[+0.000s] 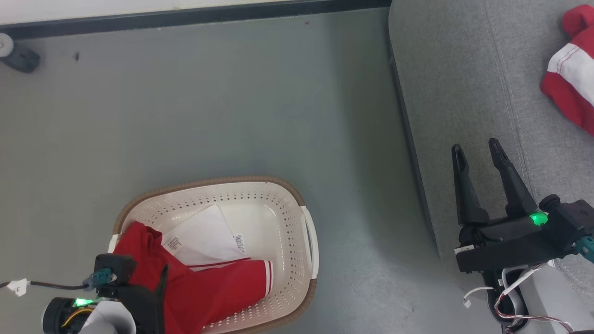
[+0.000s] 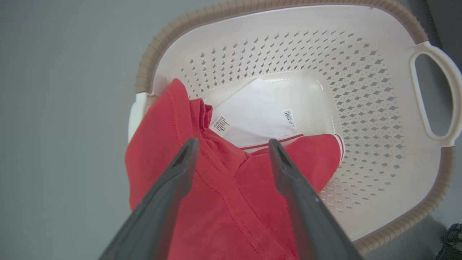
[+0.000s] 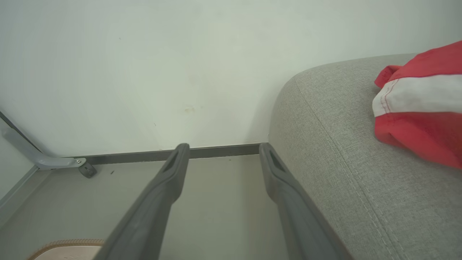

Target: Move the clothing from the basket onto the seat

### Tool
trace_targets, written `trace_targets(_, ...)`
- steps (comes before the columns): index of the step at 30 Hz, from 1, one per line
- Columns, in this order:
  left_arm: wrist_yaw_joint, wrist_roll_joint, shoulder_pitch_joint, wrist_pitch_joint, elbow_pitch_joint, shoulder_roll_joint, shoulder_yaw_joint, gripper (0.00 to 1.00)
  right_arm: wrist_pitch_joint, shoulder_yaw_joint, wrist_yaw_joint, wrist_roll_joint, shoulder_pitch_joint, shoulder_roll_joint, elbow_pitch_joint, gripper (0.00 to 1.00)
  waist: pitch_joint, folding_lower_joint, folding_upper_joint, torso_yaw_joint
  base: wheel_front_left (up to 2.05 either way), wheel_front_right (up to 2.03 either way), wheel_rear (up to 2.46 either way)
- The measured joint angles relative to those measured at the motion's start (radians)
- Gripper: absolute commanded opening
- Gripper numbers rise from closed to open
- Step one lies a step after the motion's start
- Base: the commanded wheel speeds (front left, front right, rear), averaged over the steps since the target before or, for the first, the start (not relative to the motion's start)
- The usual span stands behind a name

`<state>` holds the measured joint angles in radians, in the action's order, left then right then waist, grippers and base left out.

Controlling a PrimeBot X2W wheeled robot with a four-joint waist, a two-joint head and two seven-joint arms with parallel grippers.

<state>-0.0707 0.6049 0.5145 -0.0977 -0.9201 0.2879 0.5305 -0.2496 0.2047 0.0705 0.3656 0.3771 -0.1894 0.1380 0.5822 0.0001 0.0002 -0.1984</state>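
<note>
Clothing (image 1: pixel 209 292) in the basket (image 1: pixel 278 204) lies directly under our left gripper (image 2: pixel 232 144), its length running rightward across the basket (another red piece (image 1: pixel 571 79) rests on the seat (image 1: pixel 464 69)). Both pairs of fingers (image 2: pixel 169 195) stand spread and empty. We judge the right gripper (image 1: pixel 475 146), at the seat's edge, far less handy.

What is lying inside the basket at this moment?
In the basket lies a red garment with a white panel carrying two labels. Whatever lies under the cloth is covered.
</note>
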Motion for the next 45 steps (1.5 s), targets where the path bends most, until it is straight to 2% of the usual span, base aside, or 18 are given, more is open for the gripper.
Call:
trace_targets(10, -0.009, -0.073, 0.056, 0.019, -0.069, -0.003, 0.072, 1.0, 0.0, 0.0, 0.003, -0.016, 0.031, 0.024, -0.004, 1.0, 0.057, 0.0, 0.0, -0.018, 0.0, 0.0, 0.0)
trace_targets(21, -0.008, -0.109, 0.092, 0.045, -0.143, -0.007, 0.099, 1.0, 0.0, 0.004, 0.01, -0.033, 0.048, 0.048, -0.004, 1.0, 0.11, 0.0, -0.0001, -0.04, 0.0, 0.0, 0.0)
trace_targets(41, 0.072, -0.284, 0.164, 0.177, -0.277, -0.008, 0.257, 1.0, -0.004, 0.004, 0.023, -0.058, 0.086, 0.064, 0.003, 1.0, 0.177, 0.0, -0.0001, -0.072, 0.0, 0.0, 0.0)
trace_targets(45, 0.061, -0.3, 0.172, 0.207, -0.299, -0.01, 0.276, 1.0, -0.004, 0.002, 0.024, -0.059, 0.086, 0.068, 0.006, 1.0, 0.179, -0.0001, -0.0002, -0.074, 0.0, 0.0, 0.0)
